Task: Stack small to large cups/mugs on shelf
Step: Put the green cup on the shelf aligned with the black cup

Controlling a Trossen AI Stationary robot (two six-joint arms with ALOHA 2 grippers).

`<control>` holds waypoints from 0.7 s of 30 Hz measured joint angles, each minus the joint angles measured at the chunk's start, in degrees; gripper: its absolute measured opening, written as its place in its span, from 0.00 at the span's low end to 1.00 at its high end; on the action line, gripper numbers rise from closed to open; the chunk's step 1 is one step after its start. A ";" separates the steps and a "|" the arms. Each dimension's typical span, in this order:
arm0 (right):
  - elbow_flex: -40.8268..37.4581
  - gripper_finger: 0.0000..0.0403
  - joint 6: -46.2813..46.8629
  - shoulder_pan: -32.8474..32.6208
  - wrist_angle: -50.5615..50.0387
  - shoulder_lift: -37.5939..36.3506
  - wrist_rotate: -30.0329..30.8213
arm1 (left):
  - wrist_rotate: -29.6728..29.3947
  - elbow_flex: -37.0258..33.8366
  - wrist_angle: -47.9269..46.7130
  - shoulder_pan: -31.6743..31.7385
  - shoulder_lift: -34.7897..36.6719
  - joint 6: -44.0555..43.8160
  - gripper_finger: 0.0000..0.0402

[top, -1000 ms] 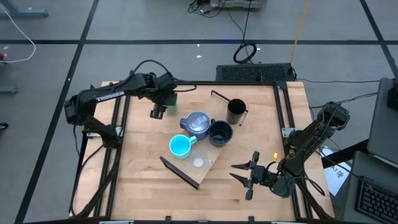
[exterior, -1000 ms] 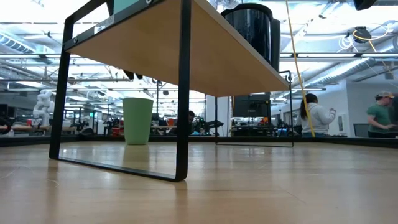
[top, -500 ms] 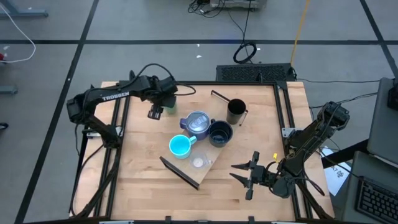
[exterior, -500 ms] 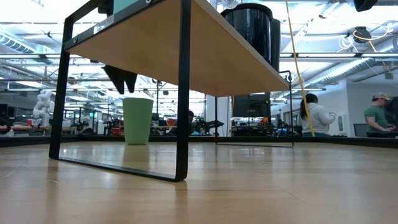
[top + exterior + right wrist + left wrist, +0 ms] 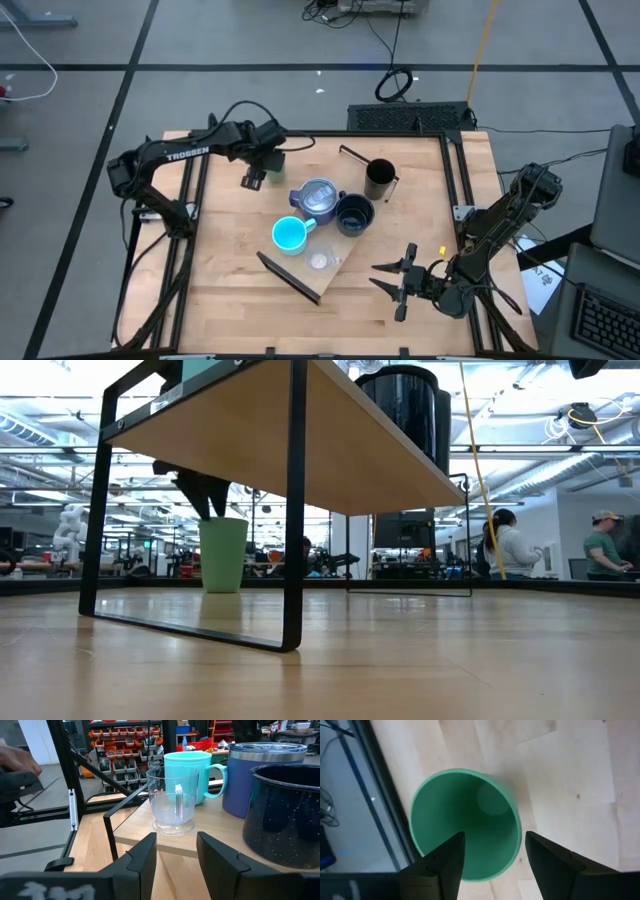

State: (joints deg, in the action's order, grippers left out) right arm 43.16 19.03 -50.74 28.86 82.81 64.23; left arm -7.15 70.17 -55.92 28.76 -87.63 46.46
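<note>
- left tool (image 5: 492, 852) hangs wide over the green tumbler (image 5: 465, 822), near the desk's (image 5: 230, 300) far left corner.
- right tool (image 5: 175, 852) waits part open, empty, facing the shelf (image 5: 325, 265).

green tumbler (image 5: 465, 822): upright on wooden tabletop (image 5: 570, 775), seen from above | left gripper (image 5: 492, 857): fingers spread over its rim

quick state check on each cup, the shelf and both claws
green tumbler: upright on table, off shelf, empty
left claw: open above tumbler
right claw: open, idle near shelf
clear cup: upright on shelf, empty
cyan mug: upright on shelf
shelf: standing on the table
</note>
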 joint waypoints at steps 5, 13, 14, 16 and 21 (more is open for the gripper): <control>0.00 0.32 0.00 0.00 0.00 0.00 0.00 | 1.76 0.00 -0.46 0.23 -0.27 0.43 0.52; 0.00 0.32 0.00 0.00 0.00 0.00 0.00 | 2.61 0.00 -0.30 0.89 -0.87 2.17 0.43; 0.00 0.32 -0.01 0.00 0.00 0.00 0.00 | 2.60 0.00 -0.28 0.89 -1.26 2.35 0.41; 0.01 0.32 -0.05 0.00 0.00 0.00 0.00 | 2.60 0.00 -0.26 0.85 -2.21 2.37 0.38; 0.00 0.32 -0.03 0.00 0.00 0.02 -0.02 | 1.11 0.00 0.49 0.82 -4.34 2.47 0.33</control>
State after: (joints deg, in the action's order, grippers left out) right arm 43.16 19.00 -50.74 28.86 82.83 64.21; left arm -6.04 70.17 -55.43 29.58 -91.97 48.93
